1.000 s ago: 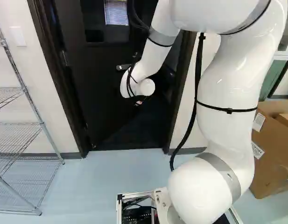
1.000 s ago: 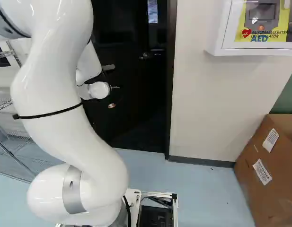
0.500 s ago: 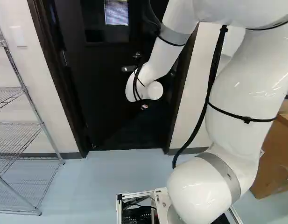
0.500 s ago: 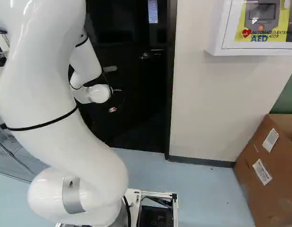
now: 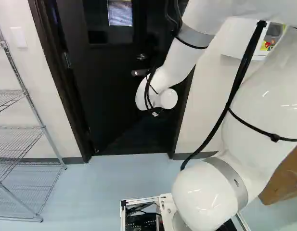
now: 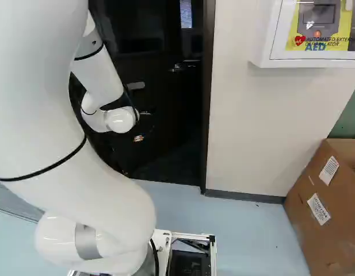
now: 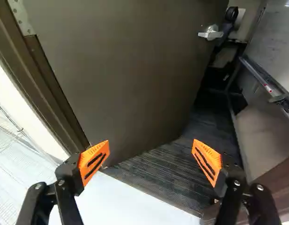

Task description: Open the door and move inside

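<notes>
In the left base view my gripper [image 5: 156, 113] is a small patch below the arm's white wrist, before the dark door [image 5: 102, 91]. The wrist view shows the gripper [image 7: 151, 149] open, its orange pads wide apart with nothing between them. Ahead of it the door [image 7: 121, 75] stands partly swung inward from its hinge side. Its silver lever handle [image 7: 211, 33] is near the free edge, well ahead of the fingers and untouched. Dark floor [image 7: 172, 168] shows through the gap, beyond the threshold. The door handle [image 6: 176, 68] also shows in the right base view.
A wire shelf rack [image 5: 28, 127] stands left of the doorway. Right of it are a wall, an AED cabinet [image 6: 269, 57] and a cardboard box [image 6: 321, 207]. Through the doorway, a ledge [image 7: 261, 77] runs along a wall. The door frame [image 7: 50, 93] flanks the opening.
In the left base view the arm's wrist and gripper have moved right and slightly down, and the upper arm has swung right. The base and the door look unmoved.
</notes>
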Controlling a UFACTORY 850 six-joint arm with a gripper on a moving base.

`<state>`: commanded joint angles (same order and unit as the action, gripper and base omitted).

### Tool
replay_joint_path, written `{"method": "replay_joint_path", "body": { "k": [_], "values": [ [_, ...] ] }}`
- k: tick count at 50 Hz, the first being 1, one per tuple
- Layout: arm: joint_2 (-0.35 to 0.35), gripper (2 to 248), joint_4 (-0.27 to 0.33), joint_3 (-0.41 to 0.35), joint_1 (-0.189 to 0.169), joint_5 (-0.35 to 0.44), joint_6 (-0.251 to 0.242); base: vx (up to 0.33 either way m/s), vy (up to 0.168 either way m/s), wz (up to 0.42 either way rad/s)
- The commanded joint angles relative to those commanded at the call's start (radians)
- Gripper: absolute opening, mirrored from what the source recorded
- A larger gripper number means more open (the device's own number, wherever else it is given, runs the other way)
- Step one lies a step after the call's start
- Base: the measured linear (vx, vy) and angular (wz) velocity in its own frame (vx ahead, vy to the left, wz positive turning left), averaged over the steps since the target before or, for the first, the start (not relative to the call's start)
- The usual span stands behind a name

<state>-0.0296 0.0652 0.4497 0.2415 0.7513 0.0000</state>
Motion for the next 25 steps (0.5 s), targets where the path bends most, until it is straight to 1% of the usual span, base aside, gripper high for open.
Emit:
{"method": "replay_joint_path", "body": {
  "k": [14, 25],
  "values": [
    [-0.075, 247, 0.0, -0.074, -0.026, 0.0, 0.0, 0.0, 0.0, 0.0],
    [-0.125, 247, 0.0, -0.12, -0.055, 0.0, 0.0, 0.0, 0.0, 0.0]
  ]
}}
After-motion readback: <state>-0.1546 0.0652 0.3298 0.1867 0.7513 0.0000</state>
